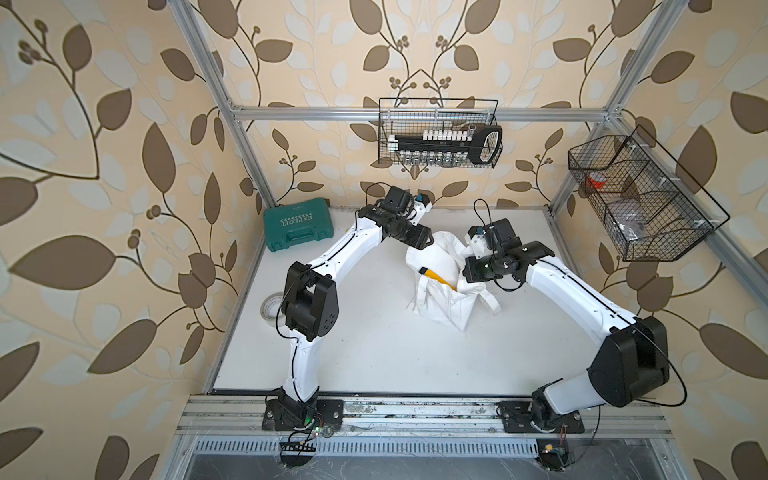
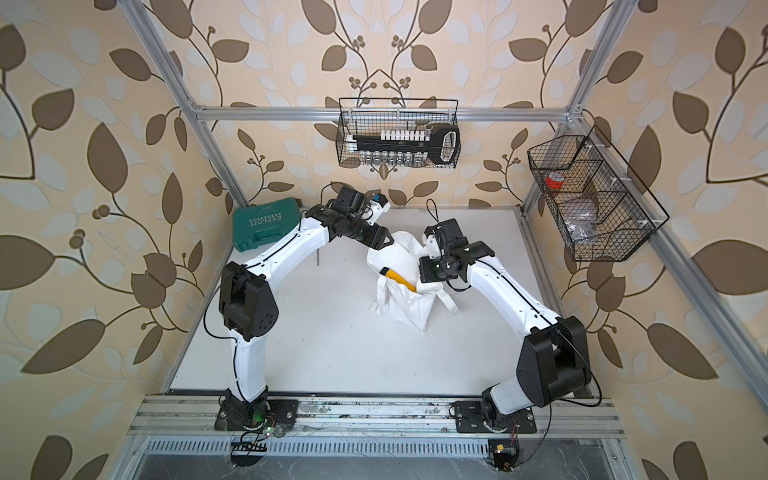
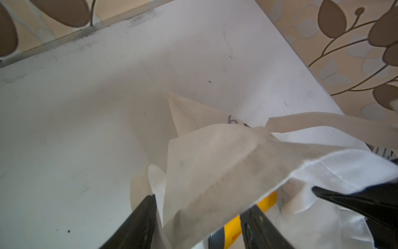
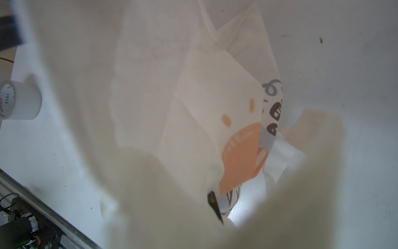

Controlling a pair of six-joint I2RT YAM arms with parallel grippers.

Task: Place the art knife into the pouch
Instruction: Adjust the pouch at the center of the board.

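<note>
Pouch (image 1: 442,305) on white table (image 1: 365,353), leaf-patterned walls (image 1: 91,199)

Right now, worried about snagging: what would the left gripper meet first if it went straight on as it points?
Probably the pouch: its white flap hangs right ahead of the left gripper, fingers open, the yellow art knife just behind it; depth is unclear.

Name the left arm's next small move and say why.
Probably nudge the art knife deeper into the pouch. Its black end pokes over the rim in both top views, while the left gripper stands open close by, gripping nothing. The right gripper, shut on the pouch's cloth, holds the mouth up, so a short push should slide it in.
</note>
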